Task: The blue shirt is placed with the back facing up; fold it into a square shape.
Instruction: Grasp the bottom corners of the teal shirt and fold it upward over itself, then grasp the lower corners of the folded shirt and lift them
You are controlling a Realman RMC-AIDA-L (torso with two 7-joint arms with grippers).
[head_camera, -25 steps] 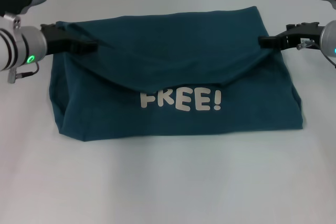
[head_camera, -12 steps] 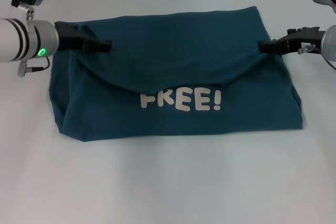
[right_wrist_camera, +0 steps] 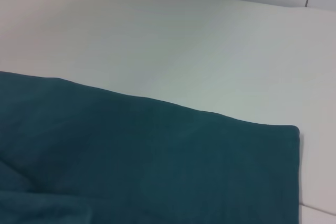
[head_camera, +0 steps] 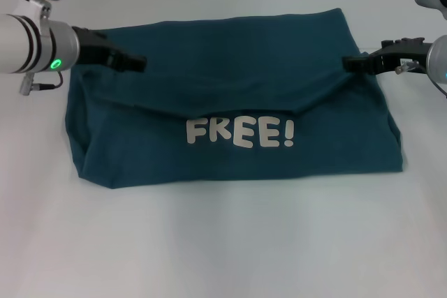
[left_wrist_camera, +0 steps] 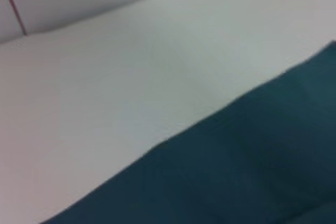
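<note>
Both pincers at the shirt's far corners

The blue shirt [head_camera: 230, 113] lies on the white table [head_camera: 223, 242], long axis side to side, white lettering upright toward me. My left gripper [head_camera: 134, 63] and right gripper [head_camera: 349, 63] are open over its far folded layer, each at one end, equally near.

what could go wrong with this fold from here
1. The left gripper and right gripper have each let go of an end of the folded-over flap of the blue shirt. The flap sags in the middle; uneven pulling could leave that edge curved or wrinkled.
2. If a new pinch slips, one side would drop and skew the fold.
3. The shirt is much wider than deep, and the white FREE! print faces up, so it is not yet square.
</note>
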